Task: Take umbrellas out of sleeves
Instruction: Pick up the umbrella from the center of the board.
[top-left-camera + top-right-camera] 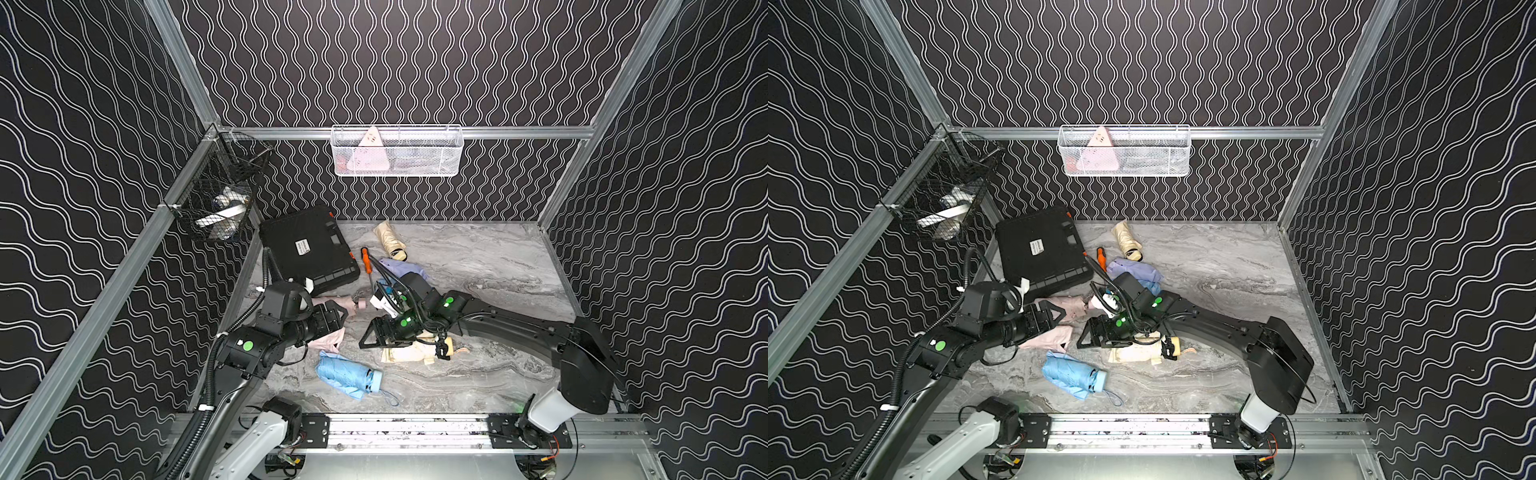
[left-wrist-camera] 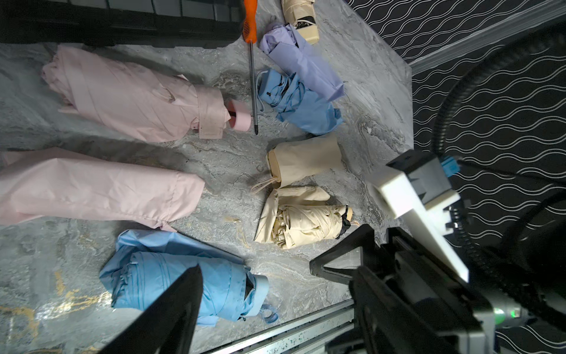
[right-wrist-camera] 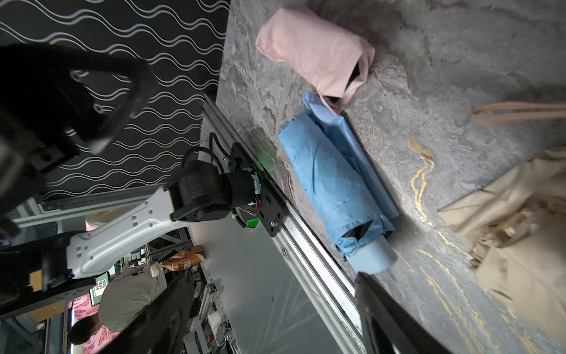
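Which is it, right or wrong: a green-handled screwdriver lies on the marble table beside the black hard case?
Wrong: the screwdriver has an orange handle, not green, as both top views show. It lies on the marble table beside the black hard case.

Left arm [image 1: 224,395] rises from the front rail [image 1: 415,428] and reaches away from it. Left gripper [image 1: 341,316]: jaws parted, holding nothing. Right arm [image 1: 519,328] bends across, roughly along the rail. Right gripper [image 1: 368,333]: jaws wide, holding nothing, near the left gripper but apart.

Black case label [image 1: 303,247]: txt illegible
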You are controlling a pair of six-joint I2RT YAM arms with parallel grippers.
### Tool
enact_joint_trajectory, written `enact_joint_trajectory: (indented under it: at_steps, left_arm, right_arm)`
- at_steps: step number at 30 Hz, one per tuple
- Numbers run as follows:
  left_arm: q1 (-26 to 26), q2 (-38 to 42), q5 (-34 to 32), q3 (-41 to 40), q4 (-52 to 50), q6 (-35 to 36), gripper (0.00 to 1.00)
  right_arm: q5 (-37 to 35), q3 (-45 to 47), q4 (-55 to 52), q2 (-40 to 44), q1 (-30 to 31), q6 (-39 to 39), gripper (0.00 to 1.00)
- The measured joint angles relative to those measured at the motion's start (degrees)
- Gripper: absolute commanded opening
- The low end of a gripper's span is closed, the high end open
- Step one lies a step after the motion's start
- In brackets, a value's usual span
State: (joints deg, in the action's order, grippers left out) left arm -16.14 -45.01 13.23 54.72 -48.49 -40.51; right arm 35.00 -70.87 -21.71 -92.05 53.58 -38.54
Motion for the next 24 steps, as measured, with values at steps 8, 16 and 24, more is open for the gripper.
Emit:
enact_joint_trajectory:
  at_steps: [8, 16, 24]
  left_arm:
    - [-4.2, -2.0, -1.8, 1.8, 0.5, 1.6, 0.85]
    - [-6.9, -3.6, -3.3, 2.4, 0.5, 3.0, 0.87]
    - [-8.5, -5.2, -3.7, 1.4, 1.7, 3.1, 0.88]
  right_arm:
    - [-5.2, -7.6, -5.0, 4.3, -4.6, 0.6, 0.86]
    - [-12.0, -15.2, -10.6, 6.6, -12.8, 2.5, 0.87]
    - [-20.2, -29.9, -23.0, -1.7, -16.9, 7.4, 0.88]
